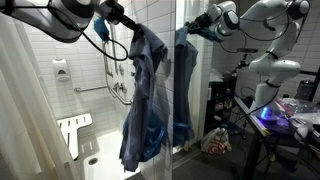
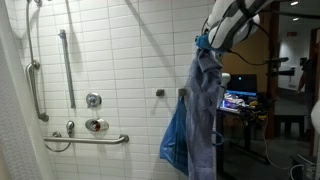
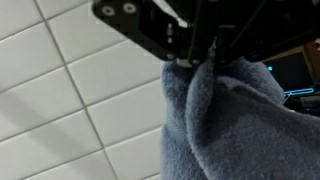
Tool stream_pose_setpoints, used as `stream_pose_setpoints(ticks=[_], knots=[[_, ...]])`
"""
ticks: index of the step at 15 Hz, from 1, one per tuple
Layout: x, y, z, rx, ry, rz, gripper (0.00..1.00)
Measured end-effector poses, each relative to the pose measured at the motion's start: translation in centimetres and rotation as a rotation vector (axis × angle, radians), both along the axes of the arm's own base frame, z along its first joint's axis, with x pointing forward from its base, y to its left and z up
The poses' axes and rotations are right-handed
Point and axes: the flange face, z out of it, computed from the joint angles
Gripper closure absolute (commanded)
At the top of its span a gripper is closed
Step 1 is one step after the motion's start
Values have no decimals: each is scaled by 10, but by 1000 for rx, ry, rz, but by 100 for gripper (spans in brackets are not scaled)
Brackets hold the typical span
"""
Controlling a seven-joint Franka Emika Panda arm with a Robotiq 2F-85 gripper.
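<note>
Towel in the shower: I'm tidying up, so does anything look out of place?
Yes. The towel hangs bunched from the shut gripper, in mid-air beside the tiled wall, not on a bar. The grab bar is bare. Nothing looks spilled or broken.

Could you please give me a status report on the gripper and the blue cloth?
Gripper up high, jaws shut on blue cloth. Cloth hangs straight down, bunched at the top. Tiled wall behind it, small wall hook off to one side.

The blue cloth (image 3: 230, 120) buries your gripper (image 3: 196, 58) tips; its lower part runs past the wrist view's edge, apparently out of focus.
</note>
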Motion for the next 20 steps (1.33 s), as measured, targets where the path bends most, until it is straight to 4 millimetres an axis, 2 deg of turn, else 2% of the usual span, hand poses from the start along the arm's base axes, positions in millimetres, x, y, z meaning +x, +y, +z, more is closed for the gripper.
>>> stream_pose_setpoints(ticks=[4,8,11,16,20], knots=[[2,0,5,-6,-45,-69,99],[15,-1,3,3,-67,-121,99],[26,-10,4,3,-84,-164,99],[42,-24,20,-11,-142,-225,99],[53,-19,34,-39,-188,-245,99]])
